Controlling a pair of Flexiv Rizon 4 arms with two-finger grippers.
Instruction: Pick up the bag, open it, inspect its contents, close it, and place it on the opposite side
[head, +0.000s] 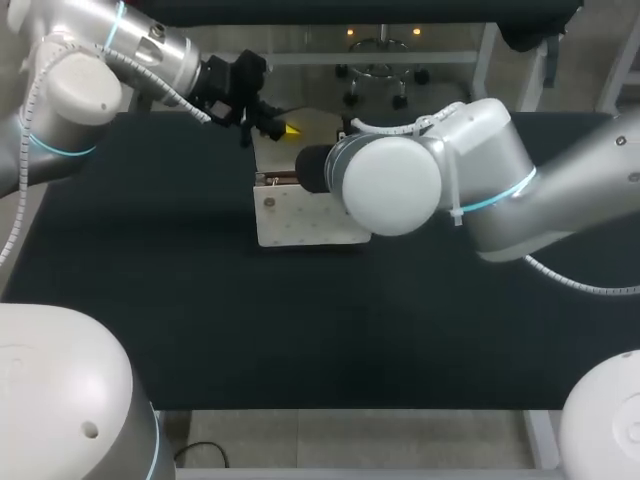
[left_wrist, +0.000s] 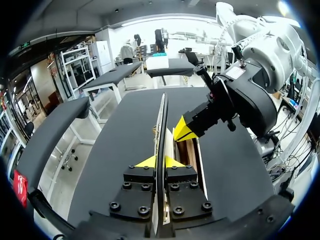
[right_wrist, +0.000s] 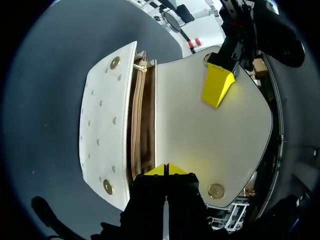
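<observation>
A white bag (head: 300, 215) stands at the middle of the black table (head: 150, 290), its flap (right_wrist: 220, 140) lifted away from the mouth. My left gripper (left_wrist: 159, 162) is shut on the flap's thin edge (left_wrist: 161, 115), held upright behind the bag; its yellow fingertip (right_wrist: 217, 85) lies on the flap's inner face. The tan lining (right_wrist: 144, 130) and a zip show inside the mouth. My right gripper (right_wrist: 168, 170) hangs over the mouth by the flap's hinge, tips together. I cannot tell whether it pinches anything. In the head view my right arm's wrist (head: 400, 185) hides that gripper.
Gold snaps sit on the flap (right_wrist: 216, 190) and the front panel (right_wrist: 108, 186). Both arms crowd the table's far middle above the bag. Bare black tabletop stretches to the left, right and front of the bag.
</observation>
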